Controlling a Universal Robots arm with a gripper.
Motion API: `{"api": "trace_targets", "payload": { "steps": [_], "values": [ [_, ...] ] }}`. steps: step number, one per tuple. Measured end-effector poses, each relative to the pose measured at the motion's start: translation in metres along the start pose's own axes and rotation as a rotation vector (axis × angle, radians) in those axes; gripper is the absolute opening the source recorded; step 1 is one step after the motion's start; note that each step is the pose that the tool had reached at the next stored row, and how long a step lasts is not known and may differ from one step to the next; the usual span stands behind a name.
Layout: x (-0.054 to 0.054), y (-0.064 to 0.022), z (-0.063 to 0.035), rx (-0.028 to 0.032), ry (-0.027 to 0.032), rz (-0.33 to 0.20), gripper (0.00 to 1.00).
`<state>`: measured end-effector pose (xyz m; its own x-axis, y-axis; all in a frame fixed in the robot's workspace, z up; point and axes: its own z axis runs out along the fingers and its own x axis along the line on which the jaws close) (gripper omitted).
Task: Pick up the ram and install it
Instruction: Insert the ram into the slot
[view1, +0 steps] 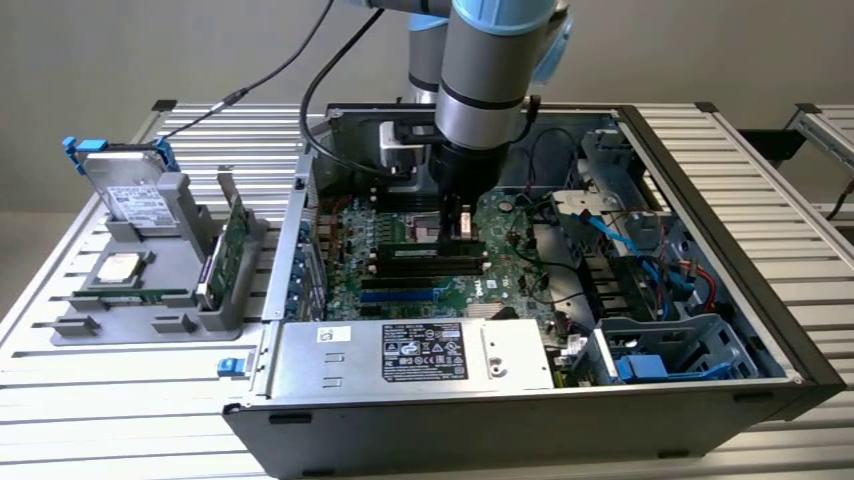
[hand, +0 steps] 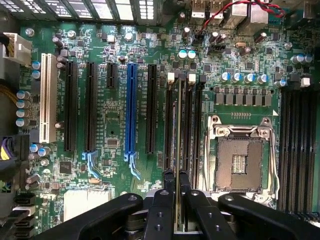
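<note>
The ram (hand: 177, 150) shows edge-on in the wrist view as a thin pale-green strip running lengthwise along the bank of black memory slots (hand: 194, 125) beside the empty CPU socket (hand: 240, 160). My gripper (hand: 176, 176) is shut on the ram, one black finger (hand: 168, 185) on each face at its near end. Whether the stick is seated in a slot I cannot tell. In the exterior view the gripper (view1: 458, 222) hangs straight down inside the open computer case, just above the motherboard's memory slots (view1: 427, 258).
The case walls (view1: 721, 200) surround the arm. A power supply (view1: 414, 355) sits at the case front, with drive cages and blue cables (view1: 641, 290) on the exterior view's right. A grey fixture (view1: 134, 310) outside holds a hard drive (view1: 127, 190) and an expansion card (view1: 230, 250).
</note>
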<state>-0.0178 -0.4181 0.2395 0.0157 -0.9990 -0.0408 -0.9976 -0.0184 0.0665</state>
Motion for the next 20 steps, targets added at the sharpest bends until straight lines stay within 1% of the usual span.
{"api": "trace_targets", "payload": {
  "steps": [4, 9, 11, 14, 18, 20],
  "values": [
    [0.0, -0.0001, 0.0022, -0.0009, 0.004, 0.0, 0.14],
    [0.0, -0.0005, 0.0082, -0.0017, 0.0077, 0.001, 0.14],
    [0.0, -0.0005, 0.0087, -0.003, 0.0096, 0.001, 0.14],
    [0.0, -0.0006, 0.009, -0.0038, 0.0104, 0.001, 0.14],
    [0.0, -0.0008, 0.0111, -0.0057, 0.0167, 0.001, 0.14],
    [0.0, -0.0007, 0.0113, -0.0063, 0.0181, 0.002, 0.14]
  ]
}}
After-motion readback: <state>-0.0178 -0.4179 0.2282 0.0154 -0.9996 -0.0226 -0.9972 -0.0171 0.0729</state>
